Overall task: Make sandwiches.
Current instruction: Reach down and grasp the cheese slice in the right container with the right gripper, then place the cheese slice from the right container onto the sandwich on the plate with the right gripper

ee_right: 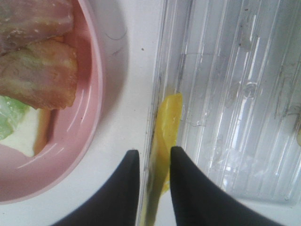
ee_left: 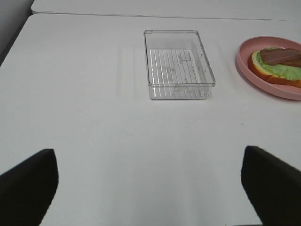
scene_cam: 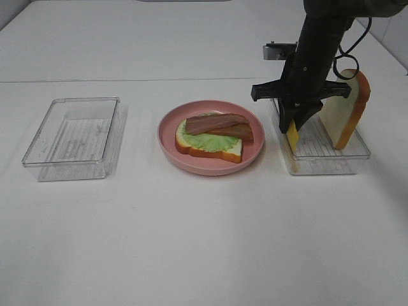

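Observation:
An open sandwich [scene_cam: 210, 137] lies on the pink plate [scene_cam: 191, 167]: a bread slice, green lettuce and two brown bacon strips on top. It also shows in the left wrist view [ee_left: 277, 66]. My right gripper [scene_cam: 296, 124] is closing on a yellow cheese slice [scene_cam: 292, 136], which stands edge-down at the left wall of the right clear tray [scene_cam: 325, 159]. The right wrist view shows the cheese [ee_right: 167, 122] between the fingers [ee_right: 183, 188]. A second bread slice [scene_cam: 347, 108] stands upright in that tray. My left gripper [ee_left: 148, 155] is open and empty above the table.
An empty clear tray [scene_cam: 73, 137] stands at the left, also in the left wrist view [ee_left: 178, 63]. The plate rim [ee_right: 89, 117] lies close beside the right tray's wall [ee_right: 235, 94]. A table seam runs across the back.

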